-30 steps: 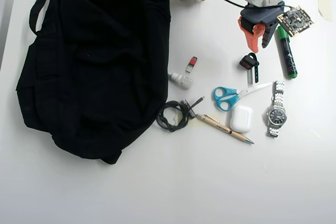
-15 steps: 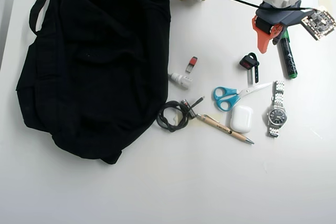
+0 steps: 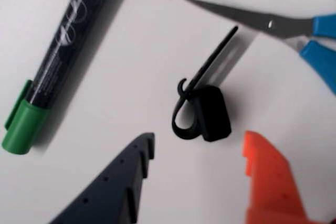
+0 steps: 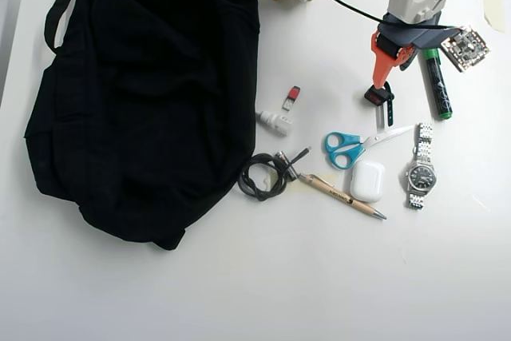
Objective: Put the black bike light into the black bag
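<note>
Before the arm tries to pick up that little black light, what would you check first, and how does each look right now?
1. Gripper open: ok, jaws spread apart.
2. Black bike light between the jaws' line: ok, it lies just ahead of the gap.
3. Light already held: not ok, it lies free on the table.
4. Scissors clear of the light: ok, apart, though close to the strap tip.
5. Marker clear: ok, well aside.
6. Black bag open: cannot tell.

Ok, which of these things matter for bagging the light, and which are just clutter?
In play:
black bike light
black bag
gripper, open beside the light

Lying about:
green-capped marker
blue scissors
wristwatch
white earbud case
pen
coiled cable
USB stick
</note>
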`<action>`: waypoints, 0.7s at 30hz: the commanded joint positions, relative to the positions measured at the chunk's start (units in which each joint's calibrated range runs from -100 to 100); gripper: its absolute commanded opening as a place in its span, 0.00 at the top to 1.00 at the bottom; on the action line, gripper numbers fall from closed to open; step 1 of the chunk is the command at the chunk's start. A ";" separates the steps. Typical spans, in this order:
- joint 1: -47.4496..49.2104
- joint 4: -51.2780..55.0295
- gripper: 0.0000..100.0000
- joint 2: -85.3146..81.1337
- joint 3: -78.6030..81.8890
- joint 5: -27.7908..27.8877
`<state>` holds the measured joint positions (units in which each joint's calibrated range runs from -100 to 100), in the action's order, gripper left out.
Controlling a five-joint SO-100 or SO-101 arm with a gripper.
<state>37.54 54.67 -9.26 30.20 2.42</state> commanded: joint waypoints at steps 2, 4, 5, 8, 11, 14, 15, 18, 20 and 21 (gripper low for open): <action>-1.27 -1.00 0.74 -0.29 -0.11 -0.01; -1.49 -1.00 0.73 -0.20 -0.11 -0.01; -1.57 -1.09 0.72 -0.20 -0.11 -0.01; -1.79 -1.09 0.70 0.63 -0.29 -0.06; -1.79 -2.47 0.70 2.62 -0.82 -0.11; -1.79 -5.74 0.70 4.03 -0.11 -0.11; -1.79 -6.09 0.70 4.53 -0.11 -0.16; -1.79 -6.26 0.70 5.11 -0.38 -0.32; -1.71 -6.26 0.70 5.11 -0.56 -0.58; -1.49 -6.26 0.70 5.11 -0.65 -0.58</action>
<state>36.07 49.21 -3.84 30.55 2.12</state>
